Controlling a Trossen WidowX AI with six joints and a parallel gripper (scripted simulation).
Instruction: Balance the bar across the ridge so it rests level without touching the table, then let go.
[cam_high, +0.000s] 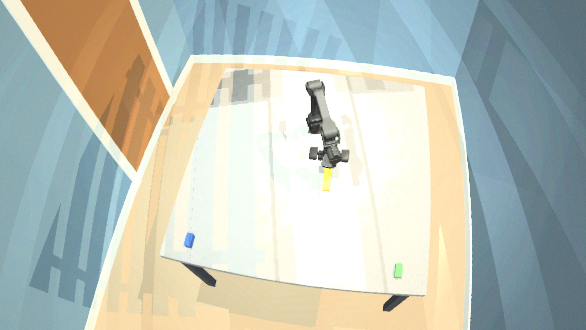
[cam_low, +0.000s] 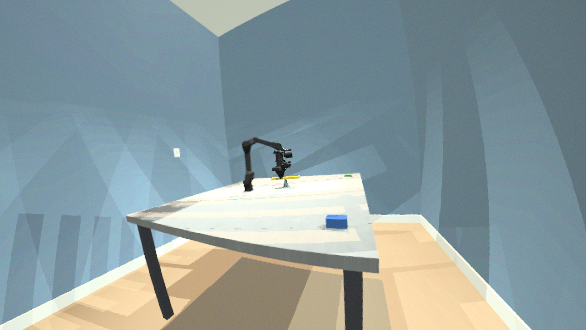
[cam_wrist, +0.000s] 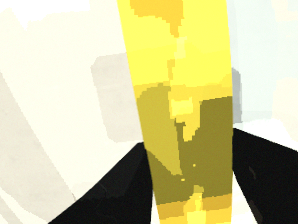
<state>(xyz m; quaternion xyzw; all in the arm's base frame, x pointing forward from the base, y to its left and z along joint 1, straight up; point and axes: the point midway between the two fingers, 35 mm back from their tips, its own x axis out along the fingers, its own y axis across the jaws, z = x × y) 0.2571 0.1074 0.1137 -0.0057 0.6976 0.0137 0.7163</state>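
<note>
The yellow bar (cam_high: 326, 181) (cam_low: 293, 177) (cam_wrist: 180, 60) is held near level above the table (cam_high: 235, 200) (cam_low: 240, 220). My gripper (cam_high: 328, 166) (cam_low: 281, 176) (cam_wrist: 187, 145) is shut on the bar, with one black fingertip on each side of it in the wrist view. The small grey ridge (cam_low: 286, 184) stands under the bar, slightly beyond the fingers. In the wrist view grey shapes, probably the ridge or its shadow, show on both sides of the bar. Whether the bar touches the ridge is too small to tell.
A blue block (cam_high: 189, 240) (cam_low: 336, 221) lies near one front corner of the table. A green block (cam_high: 398, 270) (cam_low: 348, 175) lies near the other front corner. Both are far from the bar and the arm. Bright light patches and shadows cross the table.
</note>
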